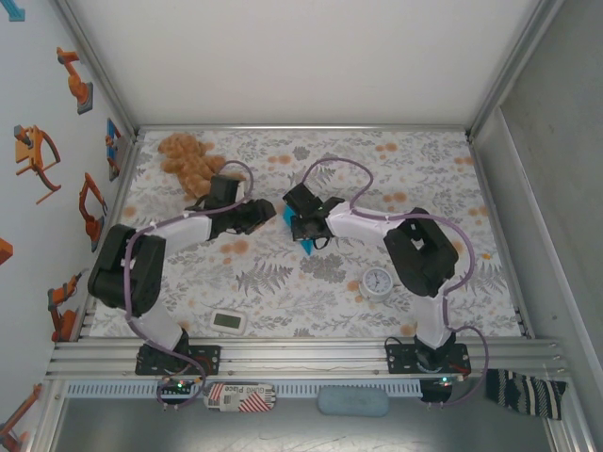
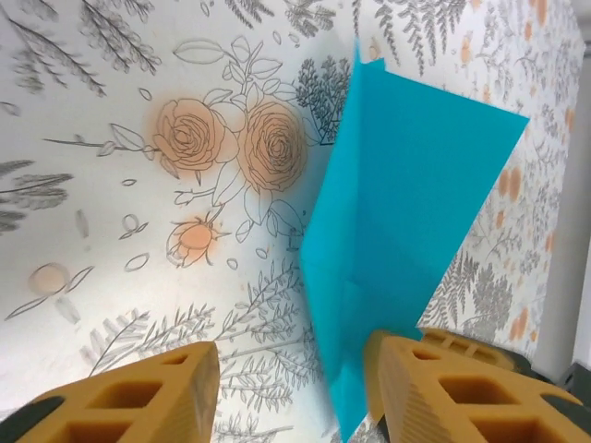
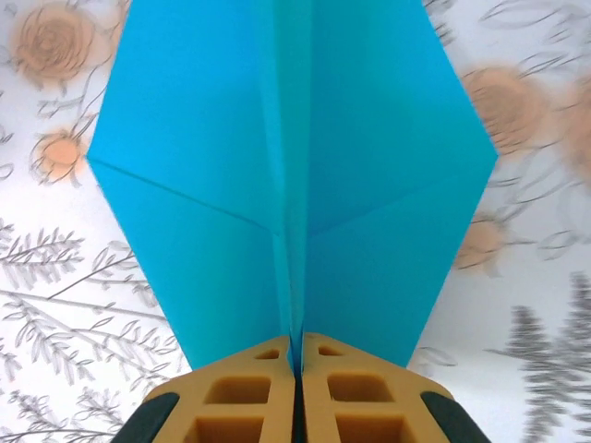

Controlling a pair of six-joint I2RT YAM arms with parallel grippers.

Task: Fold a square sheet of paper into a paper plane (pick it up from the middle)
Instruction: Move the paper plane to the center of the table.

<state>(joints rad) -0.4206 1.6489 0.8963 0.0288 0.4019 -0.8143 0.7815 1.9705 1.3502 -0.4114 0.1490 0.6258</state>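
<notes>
The paper plane (image 3: 295, 166) is thin, light turquoise sheet, already creased into a pointed, winged shape. It looks limp away from its folds and easy to crumple or tear, so I judge it is best taken along the centre fold, where the doubled layers give some stiffness, and with a gentle squeeze. Smooth paper of this kind may also slide between hard pads if pulled sideways.

It hangs above the floral worktop (image 1: 377, 169), about midway between the two arms, well clear of the teddy bear (image 1: 188, 160) and the small round clock (image 1: 379, 282).

The right pincer (image 3: 295, 355) is closed tight on that centre fold, its two yellow fingers pressed together with the crease pinched between them and the wings spreading out to either side beyond the tips.

The left pincer (image 2: 291, 369) stands wide, with nothing between its fingers. In the left wrist view one edge of the paper plane (image 2: 406, 212) runs down just beside one finger; whether it touches that finger I cannot tell
</notes>
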